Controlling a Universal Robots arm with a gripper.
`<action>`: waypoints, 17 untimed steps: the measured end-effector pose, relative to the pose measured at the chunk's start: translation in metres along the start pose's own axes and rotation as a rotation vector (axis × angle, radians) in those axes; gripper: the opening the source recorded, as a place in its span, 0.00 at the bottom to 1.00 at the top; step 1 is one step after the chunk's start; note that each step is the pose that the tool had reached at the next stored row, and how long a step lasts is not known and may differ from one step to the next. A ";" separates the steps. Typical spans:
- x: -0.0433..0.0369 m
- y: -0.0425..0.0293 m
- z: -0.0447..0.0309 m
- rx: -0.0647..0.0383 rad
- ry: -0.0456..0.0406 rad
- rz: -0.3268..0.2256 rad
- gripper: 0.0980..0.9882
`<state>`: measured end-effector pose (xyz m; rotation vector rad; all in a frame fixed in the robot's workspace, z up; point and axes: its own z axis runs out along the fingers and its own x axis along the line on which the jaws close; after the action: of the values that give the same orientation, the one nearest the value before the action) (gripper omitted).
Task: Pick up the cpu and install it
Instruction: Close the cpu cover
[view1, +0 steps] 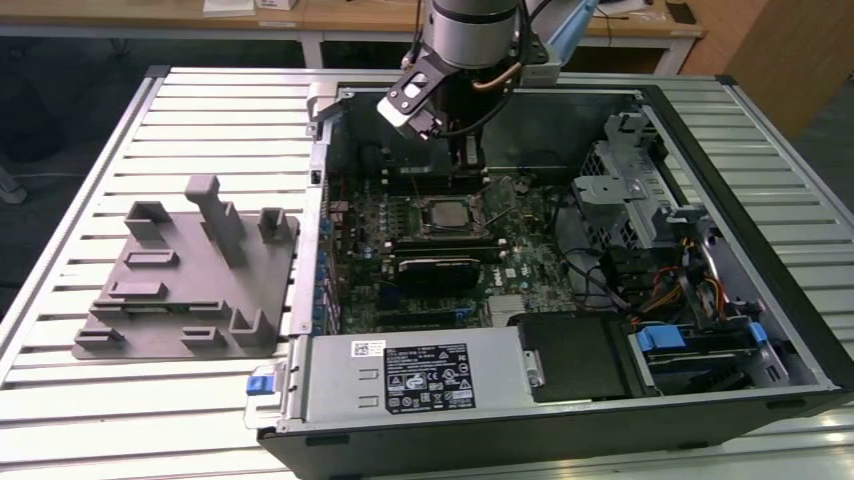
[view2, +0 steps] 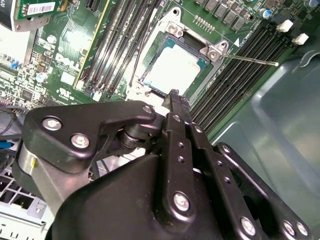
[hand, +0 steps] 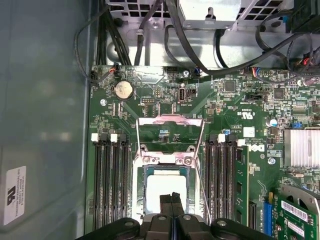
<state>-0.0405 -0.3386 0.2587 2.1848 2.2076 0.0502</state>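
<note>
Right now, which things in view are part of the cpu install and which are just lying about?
Job:
cpu, lying in the socket
gripper, shut, by the cpu

Lying about:
grey fixture
power supply
coin battery
memory slots

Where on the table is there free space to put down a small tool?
The table is bare beyond the fixture, up to the far edge, and between fixture and near edge. Inside the case it is crowded: gripper over the cpu, cables nearby.
</note>
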 end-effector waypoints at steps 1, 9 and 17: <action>0.0000 0.0000 -0.0009 0.000 0.0000 0.000 0.01; 0.0000 0.0004 -0.0077 0.000 0.0000 0.000 0.01; 0.0000 0.0006 -0.0131 0.000 0.0000 0.000 0.01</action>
<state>-0.0405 -0.3386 0.2718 2.1848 2.2076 0.0503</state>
